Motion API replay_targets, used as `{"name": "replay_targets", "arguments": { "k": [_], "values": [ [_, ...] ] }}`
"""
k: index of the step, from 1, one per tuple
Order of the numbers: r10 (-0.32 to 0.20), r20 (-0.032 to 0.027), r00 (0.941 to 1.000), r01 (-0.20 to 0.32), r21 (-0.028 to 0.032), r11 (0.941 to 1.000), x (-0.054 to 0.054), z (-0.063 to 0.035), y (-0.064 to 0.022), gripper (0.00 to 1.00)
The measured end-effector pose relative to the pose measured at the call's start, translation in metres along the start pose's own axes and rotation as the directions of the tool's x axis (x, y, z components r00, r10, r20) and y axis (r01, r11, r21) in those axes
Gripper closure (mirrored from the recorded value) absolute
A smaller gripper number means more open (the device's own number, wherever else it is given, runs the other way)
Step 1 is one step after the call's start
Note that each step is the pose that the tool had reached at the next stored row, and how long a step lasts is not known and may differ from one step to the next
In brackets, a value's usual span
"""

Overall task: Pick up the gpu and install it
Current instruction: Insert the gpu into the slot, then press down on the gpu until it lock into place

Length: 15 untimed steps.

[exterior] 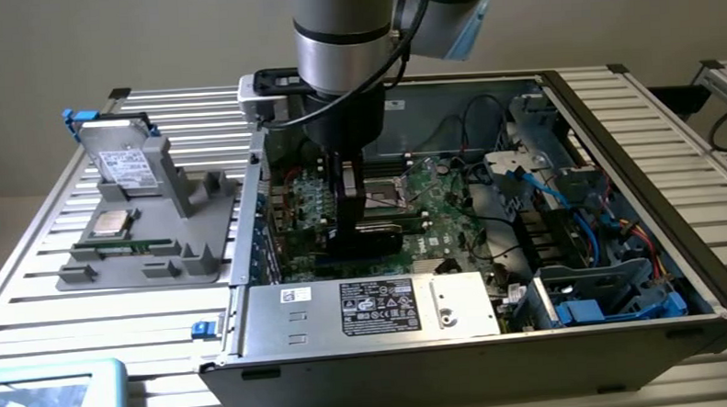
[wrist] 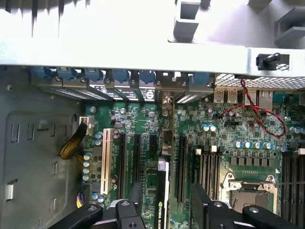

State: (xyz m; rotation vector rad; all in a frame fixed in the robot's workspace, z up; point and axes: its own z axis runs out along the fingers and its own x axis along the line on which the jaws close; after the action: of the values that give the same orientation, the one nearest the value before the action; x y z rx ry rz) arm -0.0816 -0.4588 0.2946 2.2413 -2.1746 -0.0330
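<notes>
Gripper (wrist: 164,210) low inside the open computer case (exterior: 605,110), jaws spread wide, gripping nothing; gpu (wrist: 163,191) standing on edge between the fingers (wrist: 131,202), long axis along the motherboard (wrist: 228,133) slots; seated or not, cannot tell.

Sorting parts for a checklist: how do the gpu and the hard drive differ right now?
The gpu stands inside the computer case on the motherboard; the hard drive sits outside it in the grey holder. The gpu looks black; the hard drive is silver with a white label. Both stand on edge rather than flat.
</notes>
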Motion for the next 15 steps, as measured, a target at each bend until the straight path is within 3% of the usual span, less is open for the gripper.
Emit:
{"name": "replay_targets", "arguments": {
  "k": [15],
  "values": [
    [0.000,0.0000,1.0000,0.000,0.0000,1.0000,0.0000,0.0000,0.0001,0.49]
  ]
}}
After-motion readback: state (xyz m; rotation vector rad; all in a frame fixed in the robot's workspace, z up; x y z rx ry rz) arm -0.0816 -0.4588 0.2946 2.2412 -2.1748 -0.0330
